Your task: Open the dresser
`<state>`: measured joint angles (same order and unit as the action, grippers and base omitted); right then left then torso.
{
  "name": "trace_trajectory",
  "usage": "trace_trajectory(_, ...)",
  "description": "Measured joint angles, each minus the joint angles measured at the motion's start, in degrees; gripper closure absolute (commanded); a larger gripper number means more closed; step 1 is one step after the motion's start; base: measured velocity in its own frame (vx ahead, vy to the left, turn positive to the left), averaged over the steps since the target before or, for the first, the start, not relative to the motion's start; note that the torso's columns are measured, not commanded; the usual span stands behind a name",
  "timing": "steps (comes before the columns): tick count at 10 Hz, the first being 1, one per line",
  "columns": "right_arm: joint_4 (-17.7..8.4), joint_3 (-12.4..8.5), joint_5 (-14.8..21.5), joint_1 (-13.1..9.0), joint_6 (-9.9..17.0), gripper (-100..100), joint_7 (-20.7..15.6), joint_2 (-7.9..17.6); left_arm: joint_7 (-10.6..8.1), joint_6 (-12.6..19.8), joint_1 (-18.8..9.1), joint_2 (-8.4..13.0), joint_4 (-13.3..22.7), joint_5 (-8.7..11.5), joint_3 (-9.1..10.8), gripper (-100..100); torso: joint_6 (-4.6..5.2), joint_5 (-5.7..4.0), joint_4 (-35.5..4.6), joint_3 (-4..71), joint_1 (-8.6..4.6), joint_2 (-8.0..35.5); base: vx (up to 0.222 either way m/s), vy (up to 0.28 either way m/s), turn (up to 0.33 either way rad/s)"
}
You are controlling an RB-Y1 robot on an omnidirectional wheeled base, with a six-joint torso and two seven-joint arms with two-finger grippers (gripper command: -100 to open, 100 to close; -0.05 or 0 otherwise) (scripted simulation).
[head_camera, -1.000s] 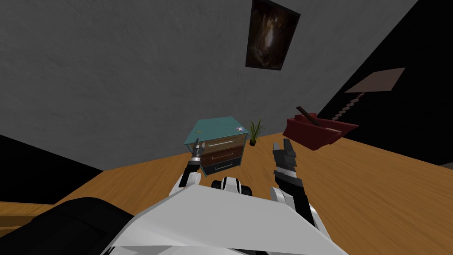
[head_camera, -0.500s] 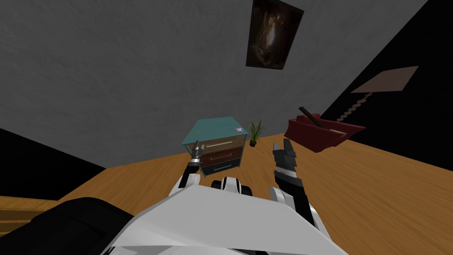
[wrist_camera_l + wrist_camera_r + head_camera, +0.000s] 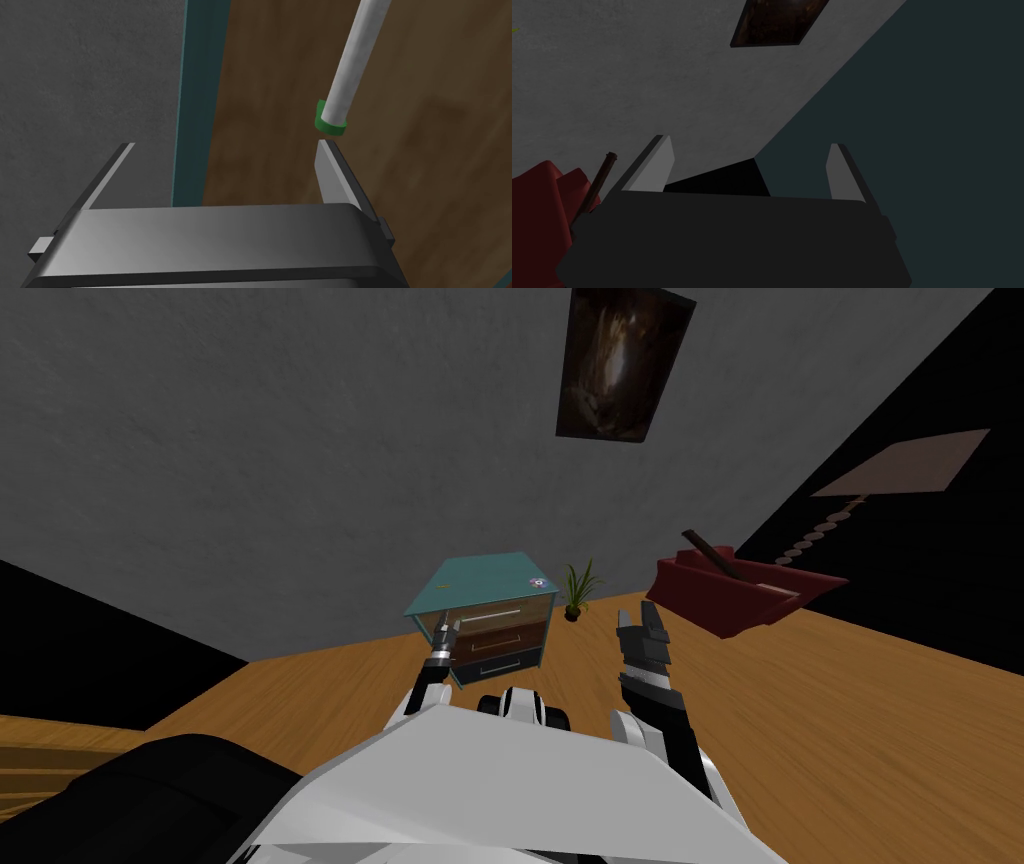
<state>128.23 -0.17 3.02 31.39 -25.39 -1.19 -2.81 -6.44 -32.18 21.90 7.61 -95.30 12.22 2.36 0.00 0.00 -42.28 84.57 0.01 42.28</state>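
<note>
Dresser [image 3: 487, 578]: I see a teal top and frame, with drawer fronts tan, brown and near-black.
Handle [image 3: 350, 65]: pale grey bar with a green end cap [image 3: 329, 124].
Wall [image 3: 250, 438]: mottled grey.
Floor [image 3: 850, 708]: orange-brown wood grain.
Plant [image 3: 577, 583]: green leaves, dark pot.
Seat [image 3: 735, 593]: I read it as dark red.

Head camera's looking down on the dresser [image 3: 490, 613], left wrist's tight against its front, right wrist's facing the wall [image 3: 612, 75]
</note>
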Motion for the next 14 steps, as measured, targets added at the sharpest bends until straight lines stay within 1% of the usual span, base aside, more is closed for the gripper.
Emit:
trace_trajectory(2, 0.00, 0.00, 0.00, 0.00, 0.00, 0, 0.00, 0.00, -0.32, -0.38, -0.45, -0.82, 2.36, 0.49, 0.43, -100, 0.00, -0.01, 0.00, 0.00, -0.04, -0.01, 0.040, -0.076, 0.054)
trace_trajectory(4, 0.00, 0.00, 0.00, 0.00, 0.00, 0, 0.00, 0.00, -1.02, -1.20, -0.39, -1.58, 4.75, 1.10, 0.90, -100, 0.01, -0.02, 0.00, -0.01, -0.07, 0.01, 0.038, -0.082, 0.043)
trace_trajectory(6, 0.00, 0.00, 0.00, 0.00, 0.00, 0, 0.00, 0.00, -1.32, -1.73, -0.69, -3.38, 6.79, 1.50, 1.23, -100, 0.01, 0.02, -0.01, -0.01, 0.05, 0.02, 0.034, -0.063, 0.036)
trace_trajectory(7, 0.00, 0.00, 0.00, 0.00, 0.00, 0, 0.00, 0.00, -1.40, -2.07, -0.91, -4.90, 8.12, 1.69, 1.38, -100, 0.00, 0.01, 0.00, 0.00, 0.01, 0.00, 0.018, -0.033, 0.010)
trace_trajectory(8, 0.00, 0.00, 0.00, -0.01, 0.00, 0, 0.00, 0.00, -1.44, -2.18, -0.92, -5.07, 8.30, 1.72, 1.38, -100, 0.00, 0.01, -0.01, -0.02, 0.10, 0.05, 0.047, 0.013, -0.082)
trace_trajectory(11, 0.00, -0.01, 0.00, 0.00, 0.00, 0, 0.00, 0.01, -0.71, -0.75, 0.88, -5.93, 5.09, 1.90, 1.82, -100, 0.00, 0.02, 0.02, 0.03, 0.09, -0.05, 0.052, 0.030, -0.047)
trace_trajectory(12, 0.00, -0.01, 0.00, 0.00, 0.00, 0, 0.00, 0.01, -0.67, -0.65, 0.94, -5.94, 4.96, 1.91, 1.84, 100, 0.00, -0.01, -0.01, -0.04, -0.04, 0.08, -0.028, -0.017, 0.094)
trace_trajectory(13, 0.00, 0.00, 0.00, -0.01, 0.00, 0, 0.00, 0.00, -0.86, -1.01, 0.30, -5.66, 5.98, 1.86, 1.71, 100, -0.01, -0.04, -0.06, -0.13, -0.16, 0.22, -0.066, -0.023, 0.121)
trace_trajectory(14, 0.00, 0.00, 0.00, -0.02, 0.00, 0, 0.00, 0.00, -1.07, -1.82, -0.58, -5.36, 6.55, 1.79, 1.71, 100, 0.09, 0.22, 0.21, -0.13, -0.04, 0.07, -0.077, -0.038, 0.032)
